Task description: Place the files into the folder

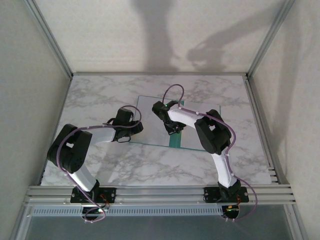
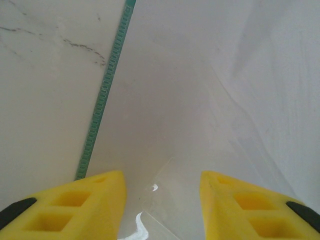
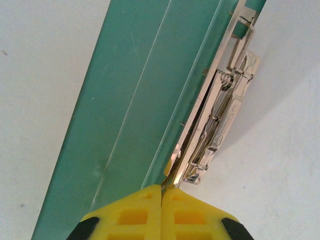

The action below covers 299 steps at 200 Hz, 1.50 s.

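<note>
The folder [image 1: 175,141] lay open and flat a little right of the middle of the counter [image 1: 100,95], with its teal fold pointing toward the near edge. White files [image 1: 149,132] covered it on both sides of the fold, so that only the fold and thin teal edges showed. How many sheets there were, I could not count.

In the right wrist view a metal fastener [image 3: 220,115] sat along the teal fold [image 3: 130,100], with white paper [image 3: 280,150] beside it. The right end effector [image 3: 162,189] was closed tight, its yellow tips together at the lower end of the fastener – whether the thin strip was pinched between them I could not tell. From above, this end effector [image 1: 173,131] stood over the fold.

The left end effector [image 1: 134,131] was at the left edge of the folder. Its fingers [image 2: 161,175] stood moderately apart over the white sheet [image 2: 170,100], with nothing seen clamped between them; the teal edge [image 2: 102,95] and the bare counter [image 2: 40,75] lay just to the left.

The counter was white marble with grey veins. Plain pale walls [image 1: 150,35] closed it on three sides, with aluminium posts [image 1: 50,37] in the corners and an aluminium rail [image 1: 160,192] along the near edge – the arms threw shadows on the back wall.

Counted: one folder, one fastener, two arms, two end effectors.
</note>
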Available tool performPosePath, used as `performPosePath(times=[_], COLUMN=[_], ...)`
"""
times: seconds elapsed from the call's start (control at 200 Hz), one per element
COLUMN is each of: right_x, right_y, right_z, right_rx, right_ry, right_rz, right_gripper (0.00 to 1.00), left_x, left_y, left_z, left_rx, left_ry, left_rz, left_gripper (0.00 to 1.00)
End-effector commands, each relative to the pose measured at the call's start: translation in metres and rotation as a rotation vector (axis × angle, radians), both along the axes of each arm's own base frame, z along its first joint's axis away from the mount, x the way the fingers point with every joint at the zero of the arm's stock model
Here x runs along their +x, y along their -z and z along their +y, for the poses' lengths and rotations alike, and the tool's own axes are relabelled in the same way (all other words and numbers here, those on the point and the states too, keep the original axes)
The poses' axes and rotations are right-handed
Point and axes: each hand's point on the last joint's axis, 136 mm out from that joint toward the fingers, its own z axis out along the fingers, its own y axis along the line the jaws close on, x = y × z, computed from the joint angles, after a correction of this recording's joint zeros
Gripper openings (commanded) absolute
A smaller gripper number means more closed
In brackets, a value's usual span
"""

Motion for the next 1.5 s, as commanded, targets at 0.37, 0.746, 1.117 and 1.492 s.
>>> performPosePath(times=[0.37, 0.746, 1.117, 1.492], right_x=[-0.033, -0.041, -0.033, -0.022], right_y=[0.062, 0.071, 0.061, 0.05], right_z=[0.0, 0.01, 0.027, 0.038], right_rx=[0.065, 0.122, 0.205, 0.244], right_ry=[0.055, 0.064, 0.066, 0.065], right_rz=[0.224, 0.304, 0.296, 0.266], right_gripper=[0.0, 0.0, 0.0, 0.0], left_x=[-0.042, -0.042, -0.042, -0.041], left_y=[0.05, 0.049, 0.049, 0.047], left_z=[0.016, 0.014, 0.014, 0.012], left_rx=[0.078, 0.075, 0.076, 0.073], left_ry=[0.006, 0.009, 0.009, 0.012], left_rz=[0.196, 0.195, 0.193, 0.19], left_gripper=[0.45, 0.45, 0.45, 0.45])
